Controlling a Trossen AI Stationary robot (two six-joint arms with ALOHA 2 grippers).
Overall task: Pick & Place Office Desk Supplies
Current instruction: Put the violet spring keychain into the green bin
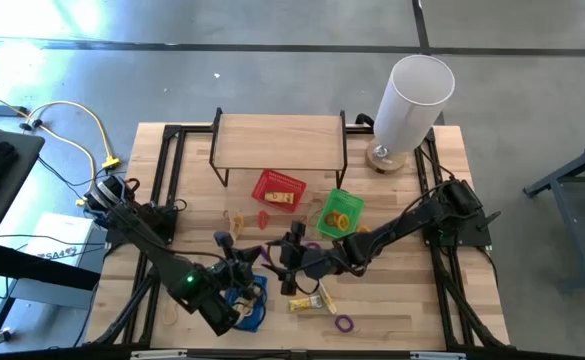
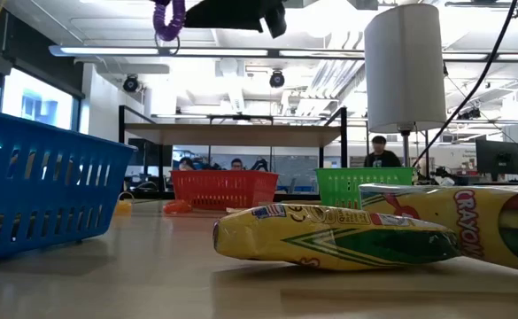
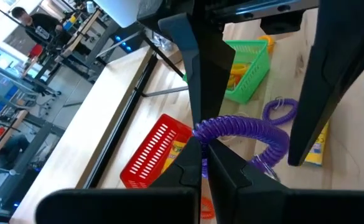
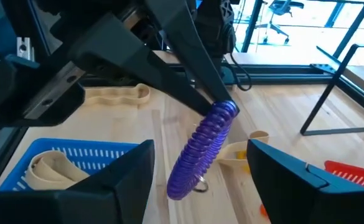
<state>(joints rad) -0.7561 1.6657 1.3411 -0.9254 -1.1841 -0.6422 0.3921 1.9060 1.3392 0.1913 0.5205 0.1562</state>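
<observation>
Wooden slats form the table [image 1: 402, 300], which is set on a grey concrete floor; an open workshop with desks and seated people is seen beyond it in the low view.

A purple coil loop [image 3: 244, 132] is held above the table near its centre. It is pinched at one end by the closed fingers of the left gripper [image 3: 203, 152], and the rest of the coil hangs free. The right gripper [image 4: 200, 165] is placed around the same coil [image 4: 203, 149], with its jaws spread wide on either side and not touching it. Both grippers meet at about 6 o'clock from the wire shelf [image 1: 277, 140].

A second purple loop [image 1: 344, 323] is found on the table at 5 o'clock from the grippers. A yellow crayon box [image 2: 334, 235] is laid flat just below them, with a second one [image 2: 471, 221] beside it.

A blue basket [image 4: 57, 162] containing pale tan bands [image 4: 48, 168] is located at 7 o'clock, under the left arm. A red basket [image 1: 278, 189] is located at 12 o'clock and a green basket [image 1: 339, 213] at 1 o'clock. Another tan band [image 4: 116, 94] is laid on the bare wood beyond the blue basket.

A tall white cylinder [image 1: 409, 100] is positioned at the far right corner.
</observation>
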